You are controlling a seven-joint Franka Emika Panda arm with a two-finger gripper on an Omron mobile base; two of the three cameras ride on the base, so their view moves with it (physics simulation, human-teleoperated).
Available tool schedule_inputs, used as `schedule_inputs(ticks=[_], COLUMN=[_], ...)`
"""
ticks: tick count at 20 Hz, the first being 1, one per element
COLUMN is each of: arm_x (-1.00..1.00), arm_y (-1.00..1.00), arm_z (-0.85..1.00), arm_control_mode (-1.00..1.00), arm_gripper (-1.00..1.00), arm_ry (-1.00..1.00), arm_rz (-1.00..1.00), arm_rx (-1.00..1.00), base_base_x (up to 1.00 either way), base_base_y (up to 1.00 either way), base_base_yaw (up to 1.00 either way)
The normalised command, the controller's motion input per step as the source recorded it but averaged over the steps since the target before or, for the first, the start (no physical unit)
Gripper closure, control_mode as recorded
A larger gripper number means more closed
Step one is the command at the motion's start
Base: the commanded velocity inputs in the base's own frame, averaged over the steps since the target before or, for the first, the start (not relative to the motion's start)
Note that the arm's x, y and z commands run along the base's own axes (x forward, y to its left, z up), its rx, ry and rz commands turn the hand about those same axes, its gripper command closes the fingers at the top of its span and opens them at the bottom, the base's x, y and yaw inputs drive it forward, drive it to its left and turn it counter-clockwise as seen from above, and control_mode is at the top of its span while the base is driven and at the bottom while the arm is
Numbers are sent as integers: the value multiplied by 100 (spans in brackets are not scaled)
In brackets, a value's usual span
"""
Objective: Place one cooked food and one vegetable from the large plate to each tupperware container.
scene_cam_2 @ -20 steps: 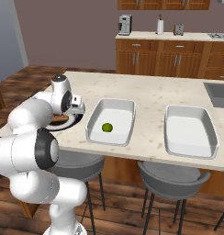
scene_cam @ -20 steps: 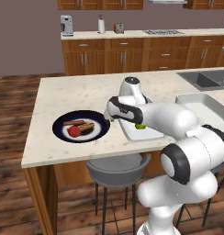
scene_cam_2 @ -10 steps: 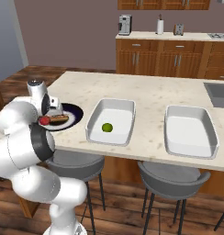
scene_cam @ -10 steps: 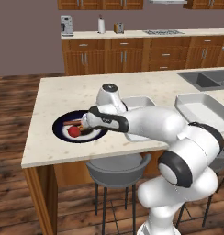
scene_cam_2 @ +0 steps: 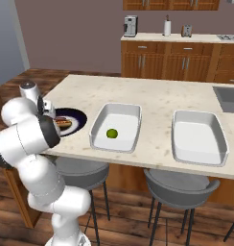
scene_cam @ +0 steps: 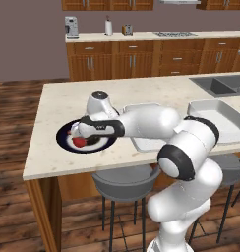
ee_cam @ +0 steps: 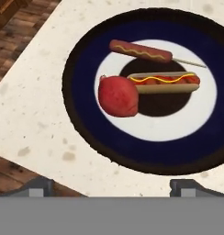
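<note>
The large plate [ee_cam: 81, 94] lies just below my gripper [ee_cam: 114, 188], whose tips stand wide apart and open with nothing between them. On the plate lie a corn dog [ee_cam: 140, 50], a hot dog in a bun [ee_cam: 165, 82] and a red round vegetable [ee_cam: 118, 96]. In the left base view the gripper [scene_cam: 76, 132] hovers over the plate [scene_cam: 63, 139] at the counter's left. The nearer tupperware container [scene_cam_2: 102, 122] holds a green round vegetable [scene_cam_2: 112, 133]. The second container [scene_cam_2: 199, 139] has nothing in it.
The counter's front edge [scene_cam: 92, 167] runs close to the plate. My arm [scene_cam: 146, 123] stretches to the left of the nearer container [scene_cam: 144, 144]. A grey sink basin [scene_cam: 218, 83] lies at the far right, and stools [scene_cam_2: 80, 168] stand under the counter.
My arm has swung left from above the nearer container to above the plate. The green vegetable stays in that container.
</note>
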Motion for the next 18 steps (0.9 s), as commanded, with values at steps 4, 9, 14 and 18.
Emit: schedule_inputs(ticks=[4, 9, 14, 18], arm_x=[51, 39, 29, 21], arm_y=[28, 15, 15, 1], arm_z=[-40, -44, -25, -9], arm_control_mode=[-100, -100, -100, -100], arm_gripper=[-100, -100, -100, -100], arm_ry=[1, 1, 1, 1], arm_rz=[0, 0, 0, -2], arm_rx=[0, 0, 0, 0], base_base_x=[0, 0, 0, 0], base_base_y=[0, 0, 0, 0], base_base_yaw=[0, 0, 0, 0])
